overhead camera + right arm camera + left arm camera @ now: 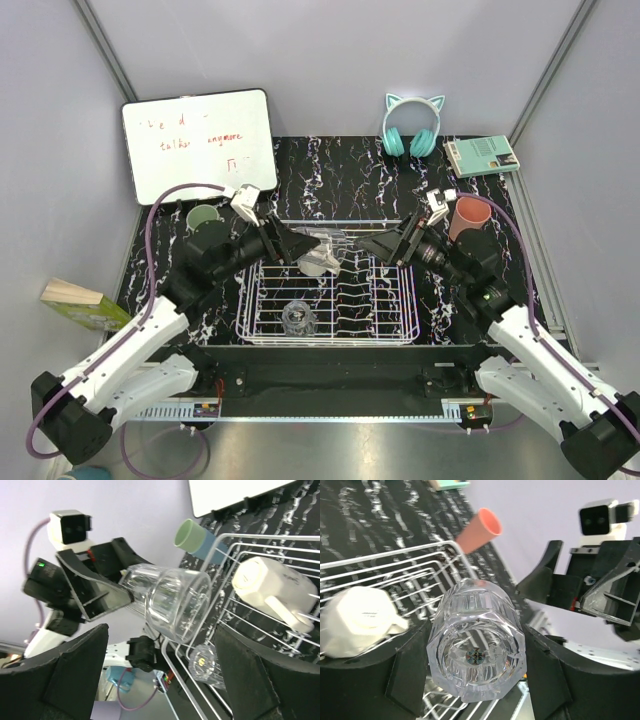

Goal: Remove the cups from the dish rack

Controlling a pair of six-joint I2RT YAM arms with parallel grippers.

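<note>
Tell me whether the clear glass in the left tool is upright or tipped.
Tipped: the clear glass lies sideways in the left tool, base facing the left wrist view, mouth pointing away.

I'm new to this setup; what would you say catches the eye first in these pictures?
The left gripper clamps a clear glass in the air over the white dish rack, facing the open right gripper. A cream mug rests at the rack's far side, a second glass near its front, and a pink cup stands on the table to the right.
</note>
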